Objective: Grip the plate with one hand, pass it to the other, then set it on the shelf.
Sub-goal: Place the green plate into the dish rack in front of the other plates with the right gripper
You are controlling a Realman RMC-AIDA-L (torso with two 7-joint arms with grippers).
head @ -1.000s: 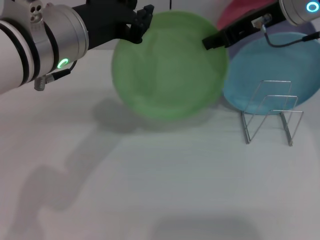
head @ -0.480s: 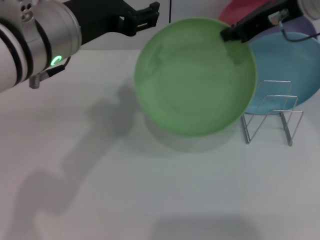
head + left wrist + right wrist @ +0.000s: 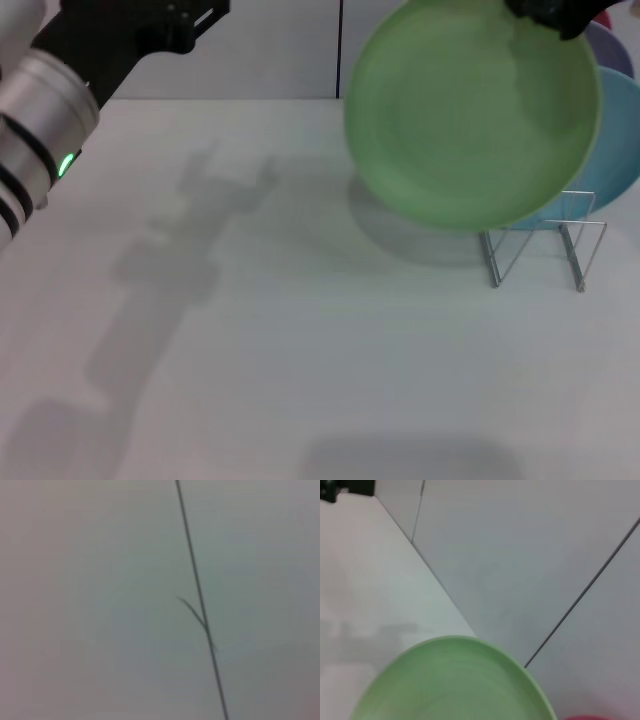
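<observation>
The light-green plate (image 3: 470, 110) hangs tilted in the air at the back right, its lower rim just above the silver wire shelf (image 3: 540, 245). My right gripper (image 3: 548, 10), thin and black, is shut on the plate's upper rim at the top edge of the head view. The plate fills the lower part of the right wrist view (image 3: 455, 685). My left gripper (image 3: 195, 18), black with a silver wrist and green light, is at the far left, well apart from the plate, open and empty. It also shows far off in the right wrist view (image 3: 345, 487).
A teal-blue plate (image 3: 618, 150) and a lavender plate (image 3: 606, 48) stand in the shelf at the right edge. The white table (image 3: 300, 350) stretches wide in front and to the left. A grey wall (image 3: 280, 50) stands behind it.
My left gripper let go of the plate and drew back to the left. My right gripper carried the plate right and up, to above the shelf.
</observation>
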